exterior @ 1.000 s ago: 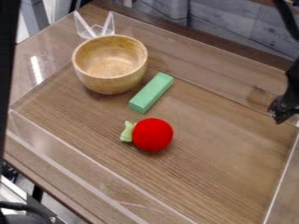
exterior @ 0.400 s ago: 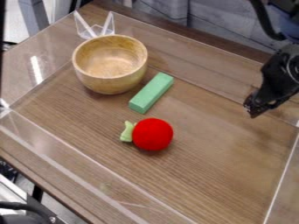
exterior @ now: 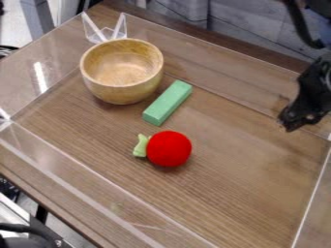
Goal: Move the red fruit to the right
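The red fruit [exterior: 168,148] lies on the wooden table near the middle front, its green leafy cap [exterior: 139,147] pointing left. My gripper [exterior: 296,118] hangs at the right edge of the view, well to the right of the fruit and apart from it. It is dark and seen from the side, so how far its jaws stand apart does not show. Nothing is visibly held in it.
A wooden bowl [exterior: 122,70] stands at the back left, with a light green rectangular block [exterior: 168,101] lying beside it. Clear plastic walls [exterior: 77,199] ring the wooden table [exterior: 239,179]. A clear holder [exterior: 103,27] stands behind the bowl.
The gripper came in from the right edge toward the left, then drew back slightly right. The fruit, bowl and block have not moved.
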Tool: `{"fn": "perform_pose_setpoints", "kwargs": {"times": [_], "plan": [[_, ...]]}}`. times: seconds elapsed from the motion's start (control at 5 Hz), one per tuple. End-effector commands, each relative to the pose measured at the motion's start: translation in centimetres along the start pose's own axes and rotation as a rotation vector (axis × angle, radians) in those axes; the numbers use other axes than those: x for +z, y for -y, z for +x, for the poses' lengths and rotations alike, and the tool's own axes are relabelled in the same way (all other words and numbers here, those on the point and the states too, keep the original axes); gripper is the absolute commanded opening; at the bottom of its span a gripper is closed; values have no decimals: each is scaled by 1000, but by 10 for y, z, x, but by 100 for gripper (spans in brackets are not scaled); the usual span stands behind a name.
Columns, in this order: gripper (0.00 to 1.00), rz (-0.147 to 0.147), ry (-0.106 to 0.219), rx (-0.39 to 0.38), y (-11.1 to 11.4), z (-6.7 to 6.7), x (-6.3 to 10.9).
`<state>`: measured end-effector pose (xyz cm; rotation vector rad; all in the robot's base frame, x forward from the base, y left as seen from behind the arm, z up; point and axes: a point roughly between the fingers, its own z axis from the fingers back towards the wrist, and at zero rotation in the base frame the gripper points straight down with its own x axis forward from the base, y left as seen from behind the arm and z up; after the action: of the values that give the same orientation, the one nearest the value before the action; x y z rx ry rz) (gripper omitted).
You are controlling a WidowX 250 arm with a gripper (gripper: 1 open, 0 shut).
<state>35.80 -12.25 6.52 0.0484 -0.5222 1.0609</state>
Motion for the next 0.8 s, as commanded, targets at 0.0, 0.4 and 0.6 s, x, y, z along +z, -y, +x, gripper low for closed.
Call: {"fn": "perform_pose_setpoints", "kwargs": {"times": [0.0,0.4,0.6], "plan": [[0,-70,12,50,-1,16,26],[0,-53,22,114,-39,13,50],[0,-10,13,190,-60,-1,36]]}}
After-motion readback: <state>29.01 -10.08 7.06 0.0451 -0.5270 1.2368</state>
